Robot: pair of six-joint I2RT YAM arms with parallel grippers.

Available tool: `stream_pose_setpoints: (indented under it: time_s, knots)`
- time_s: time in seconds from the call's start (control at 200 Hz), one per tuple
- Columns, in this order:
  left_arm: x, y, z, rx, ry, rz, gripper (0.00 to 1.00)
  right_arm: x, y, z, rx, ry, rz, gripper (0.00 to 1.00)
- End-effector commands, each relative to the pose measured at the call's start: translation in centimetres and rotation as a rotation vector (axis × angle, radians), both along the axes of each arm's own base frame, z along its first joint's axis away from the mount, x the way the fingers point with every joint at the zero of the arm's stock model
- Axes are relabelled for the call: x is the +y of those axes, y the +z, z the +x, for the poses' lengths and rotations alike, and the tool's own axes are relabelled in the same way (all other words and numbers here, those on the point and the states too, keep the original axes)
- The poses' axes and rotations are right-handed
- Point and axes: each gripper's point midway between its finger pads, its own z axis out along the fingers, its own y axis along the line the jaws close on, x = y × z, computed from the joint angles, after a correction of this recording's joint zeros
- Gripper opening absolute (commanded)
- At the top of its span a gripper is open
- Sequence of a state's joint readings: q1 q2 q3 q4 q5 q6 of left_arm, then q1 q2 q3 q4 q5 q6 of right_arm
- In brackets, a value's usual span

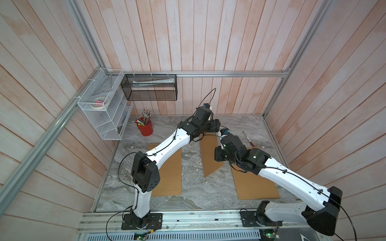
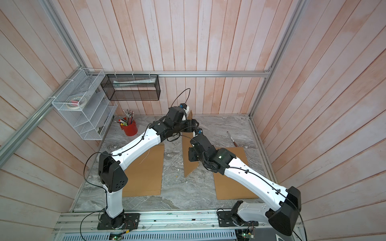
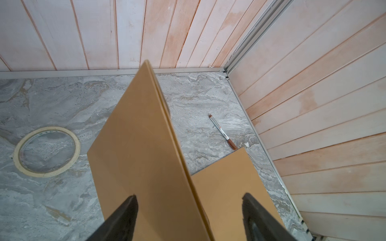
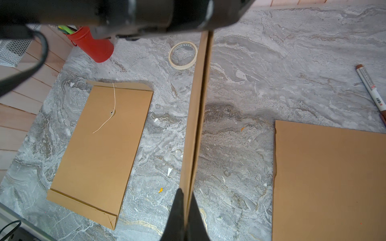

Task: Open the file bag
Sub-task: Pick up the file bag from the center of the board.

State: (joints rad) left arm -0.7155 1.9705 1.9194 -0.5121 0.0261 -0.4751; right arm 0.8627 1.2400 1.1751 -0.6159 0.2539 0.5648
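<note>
A robot lab cell dressed as an office: aluminium frame (image 1: 229, 74), plank walls (image 1: 208, 35), arms bolted to a bottom rail (image 1: 198, 221), marble table (image 1: 192, 162), wire rack (image 1: 100, 108) and pen cup (image 1: 145, 128) at left.

Marble table (image 1: 192, 167) — file bags (image 4: 100, 146), tape (image 4: 182, 67), marker (image 4: 370, 89), cup (image 4: 94, 47)

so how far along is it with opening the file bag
Done: the right gripper is shut on the middle file bag, holding it up on edge. In hand: the left gripper is open, fingers either side of it, not gripping. Left: its layers lie together, no mouth open.
</note>
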Motion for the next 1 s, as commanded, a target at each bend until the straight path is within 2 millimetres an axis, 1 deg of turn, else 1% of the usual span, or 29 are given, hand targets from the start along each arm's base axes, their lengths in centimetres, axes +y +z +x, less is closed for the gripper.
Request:
stream_pose_setpoints:
  time_s: [0.0, 0.135, 0.315, 0.405, 0.505, 0.585, 0.74, 0.81, 0.935, 0.995]
  knots:
    - [0.2, -0.4, 0.6, -0.002, 0.002, 0.036, 0.76, -0.2, 1.1, 0.1, -0.031, -0.004, -0.031, 0.00]
    - [0.4, -0.5, 0.7, 0.003, 0.005, 0.042, 0.67, 0.0, 1.5, 0.3, -0.044, -0.002, -0.039, 0.00]
    - [0.7, -0.3, 0.8, -0.003, 0.008, 0.043, 0.55, 0.3, 1.3, 0.4, -0.042, 0.002, -0.060, 0.00]
    - [0.8, -0.3, 0.9, -0.004, 0.011, 0.045, 0.46, 0.6, 1.4, 0.5, -0.045, 0.006, -0.063, 0.00]
    - [1.0, 0.0, 1.0, -0.009, 0.013, 0.043, 0.33, 0.9, 1.6, 0.6, -0.049, 0.010, -0.065, 0.00]
    - [0.9, 0.0, 0.9, -0.011, 0.012, 0.044, 0.26, 1.1, 1.5, 0.6, -0.047, 0.014, -0.066, 0.00]
    - [1.0, 0.4, 1.1, -0.019, 0.013, 0.043, 0.16, 1.4, 1.4, 0.5, -0.046, 0.017, -0.065, 0.00]
    - [1.0, 0.7, 1.1, -0.025, 0.013, 0.040, 0.14, 1.5, 1.5, 0.4, -0.047, 0.018, -0.061, 0.00]
    - [1.3, 1.3, 1.1, -0.042, 0.019, 0.042, 0.12, 1.8, 1.4, 0.3, -0.047, 0.026, -0.046, 0.11]
    - [1.6, 1.8, 1.2, -0.054, 0.025, 0.043, 0.11, 2.1, 1.5, 0.2, -0.047, 0.035, -0.031, 0.20]
